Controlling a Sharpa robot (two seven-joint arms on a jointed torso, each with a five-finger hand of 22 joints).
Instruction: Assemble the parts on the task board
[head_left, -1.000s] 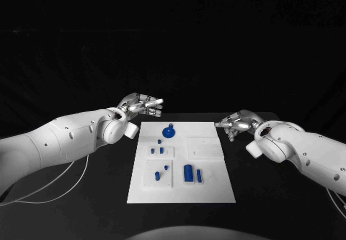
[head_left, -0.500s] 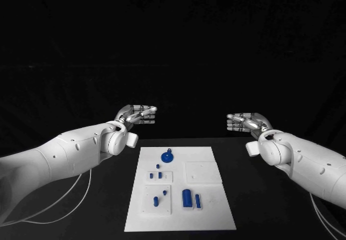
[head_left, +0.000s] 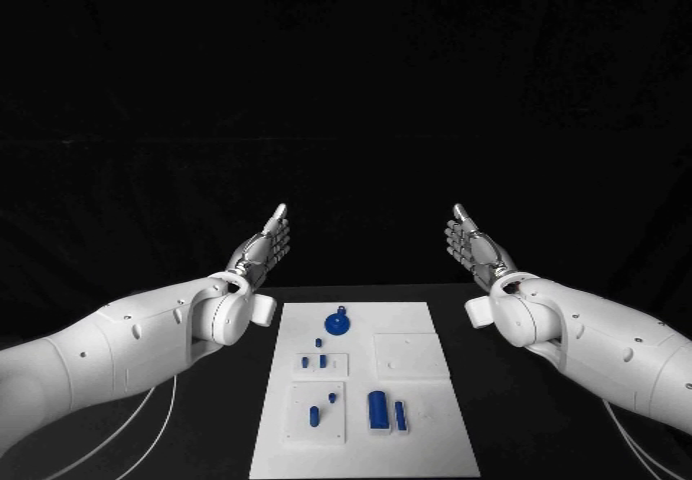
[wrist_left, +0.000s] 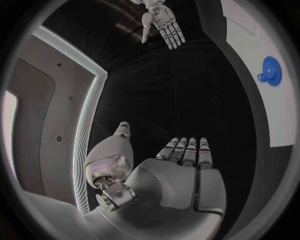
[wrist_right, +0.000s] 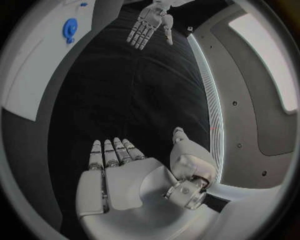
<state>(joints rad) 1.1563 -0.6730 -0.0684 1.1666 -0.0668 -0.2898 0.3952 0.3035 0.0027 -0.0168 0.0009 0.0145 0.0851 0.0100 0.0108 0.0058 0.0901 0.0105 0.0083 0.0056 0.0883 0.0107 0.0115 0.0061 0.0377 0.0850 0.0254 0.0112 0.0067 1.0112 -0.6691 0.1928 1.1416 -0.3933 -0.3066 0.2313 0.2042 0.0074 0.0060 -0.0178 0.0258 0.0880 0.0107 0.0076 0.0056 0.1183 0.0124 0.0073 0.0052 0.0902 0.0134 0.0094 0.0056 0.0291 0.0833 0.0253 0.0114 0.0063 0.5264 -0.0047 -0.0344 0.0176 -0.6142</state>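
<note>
The white task board (head_left: 418, 412) lies in the middle of the black table. On it are a round blue part with a small knob (head_left: 338, 322), two small blue pieces (head_left: 313, 361) on a raised square, and taller blue parts (head_left: 379, 407) nearer me. My left hand (head_left: 267, 245) is raised above the far left of the board, fingers straight and side by side, holding nothing. My right hand (head_left: 472, 243) mirrors it at the far right, flat and empty. The left wrist view shows the left palm (wrist_left: 181, 175), the right hand (wrist_left: 161, 22) and the round part (wrist_left: 270, 71).
A bare raised white square (head_left: 405, 352) sits on the board's right half. Thin white cables (head_left: 159, 400) hang under my left arm over the table's left side. In the right wrist view the board (wrist_right: 37, 55) lies off to one side of the flat right palm (wrist_right: 125, 180).
Both hands have moved away from the board's far edge and their curled fingers have straightened out flat. The head camera has tilted, so the board sits lower in the picture.
</note>
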